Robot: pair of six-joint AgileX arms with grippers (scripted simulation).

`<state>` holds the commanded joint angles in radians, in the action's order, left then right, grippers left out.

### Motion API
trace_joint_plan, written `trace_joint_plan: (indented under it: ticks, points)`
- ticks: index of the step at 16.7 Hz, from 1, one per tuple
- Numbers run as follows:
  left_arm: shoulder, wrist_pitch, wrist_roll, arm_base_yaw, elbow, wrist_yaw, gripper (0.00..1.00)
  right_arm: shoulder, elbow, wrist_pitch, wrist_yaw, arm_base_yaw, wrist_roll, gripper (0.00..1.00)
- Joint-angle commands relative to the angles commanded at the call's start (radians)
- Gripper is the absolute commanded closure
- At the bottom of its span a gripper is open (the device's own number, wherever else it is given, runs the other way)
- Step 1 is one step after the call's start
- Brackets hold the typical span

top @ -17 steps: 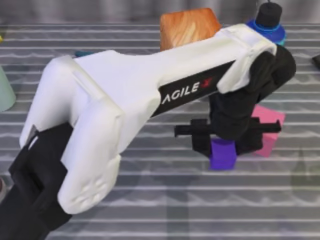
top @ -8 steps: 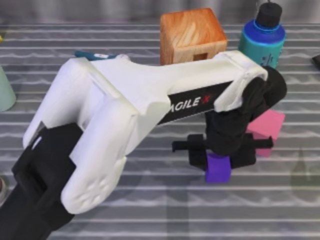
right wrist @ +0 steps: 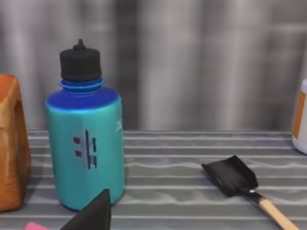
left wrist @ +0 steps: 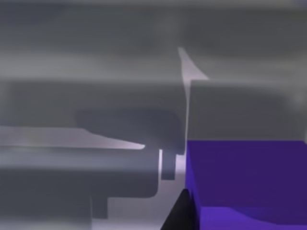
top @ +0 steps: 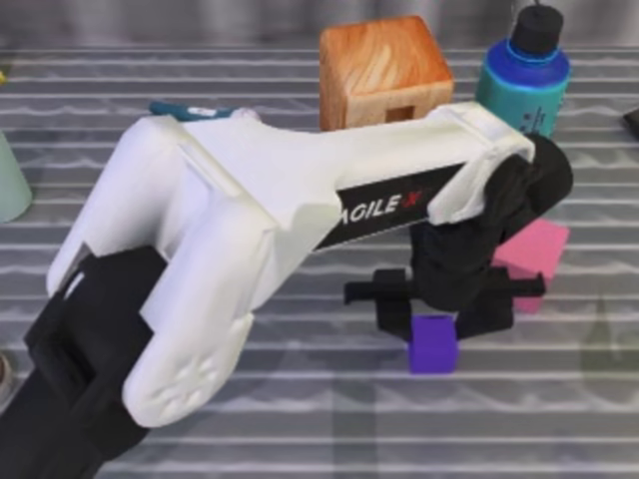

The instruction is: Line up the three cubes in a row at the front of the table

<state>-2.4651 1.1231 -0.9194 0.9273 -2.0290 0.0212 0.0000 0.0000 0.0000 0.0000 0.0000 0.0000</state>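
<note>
My left arm reaches across the table [top: 300, 419], and my left gripper [top: 436, 317] hangs just over the small purple cube [top: 432, 344]. That cube rests on the stripes, right of centre. Up close in the left wrist view, the purple cube [left wrist: 244, 182] sits right beside one dark fingertip [left wrist: 180, 215], and the jaws stand open around it. The hot pink cube [top: 534, 251] lies just behind and to the right; its corner [right wrist: 33, 226] shows in the right wrist view. The pale pink cube is hidden. My right gripper is parked out of the top view; one fingertip [right wrist: 98, 211] shows.
An orange wood-grain block [top: 384, 70] and a teal bottle with a black cap [top: 524, 75] stand at the back. A black scoop with a wooden handle [right wrist: 235, 179] lies right of the bottle. A pale green object [top: 10, 180] sits at the left edge.
The left gripper carried the purple cube forward and down. In the last half second the arm held still while the cube dropped onto the table, let go.
</note>
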Motion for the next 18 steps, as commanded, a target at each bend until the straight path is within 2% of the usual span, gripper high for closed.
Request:
trace_joint_plan:
  ticks: [4, 5, 14, 18]
  points:
    - [0.0, 0.0, 0.0, 0.0, 0.0, 0.0, 0.02, 0.0, 0.0, 0.0, 0.0, 0.0, 0.0, 0.0]
    - [0.0, 0.0, 0.0, 0.0, 0.0, 0.0, 0.0, 0.0, 0.0, 0.0, 0.0, 0.0, 0.0, 0.0]
    - [0.0, 0.004, 0.0, -0.002, -0.004, 0.0, 0.0, 0.0, 0.0, 0.0, 0.0, 0.0, 0.0, 0.0]
    - [0.011, 0.113, -0.006, -0.01, -0.102, 0.0, 0.0, 0.0, 0.0, 0.0, 0.0, 0.0, 0.0, 0.0]
